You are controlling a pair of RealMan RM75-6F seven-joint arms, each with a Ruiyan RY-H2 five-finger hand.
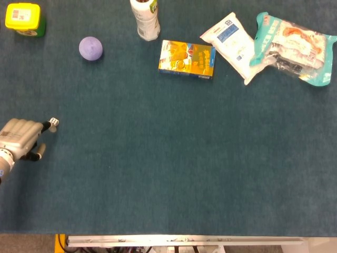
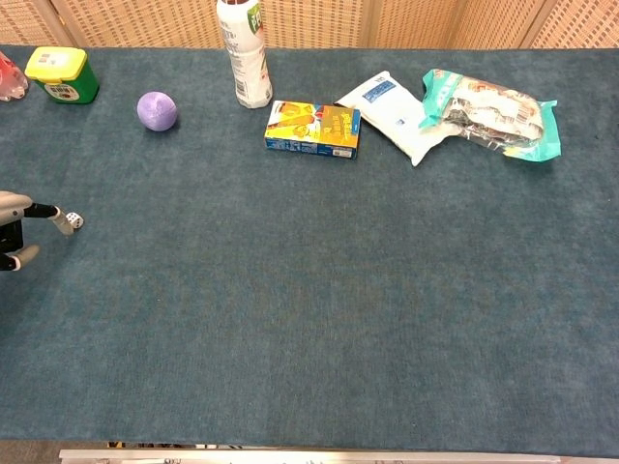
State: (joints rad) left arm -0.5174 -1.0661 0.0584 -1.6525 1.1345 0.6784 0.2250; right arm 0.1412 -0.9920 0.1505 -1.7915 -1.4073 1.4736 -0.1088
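A small white die point(image 1: 53, 122) point(image 2: 72, 221) lies on the blue-green cloth near the left edge. My left hand point(image 1: 21, 138) point(image 2: 14, 230) reaches in from the left just beside it. One fingertip point(image 2: 46, 211) touches or nearly touches the die, while the thumb point(image 2: 21, 258) stays apart lower down. Nothing is held in that hand. My right hand shows in neither view.
Along the far side stand a yellow-lidded green tub point(image 1: 23, 19), a purple ball point(image 1: 90, 48), a white bottle point(image 1: 145, 20), a yellow-blue box point(image 1: 187, 59), a white pouch point(image 1: 230, 39) and a teal snack bag point(image 1: 293, 47). The table's front edge point(image 1: 184, 240) runs along the bottom.
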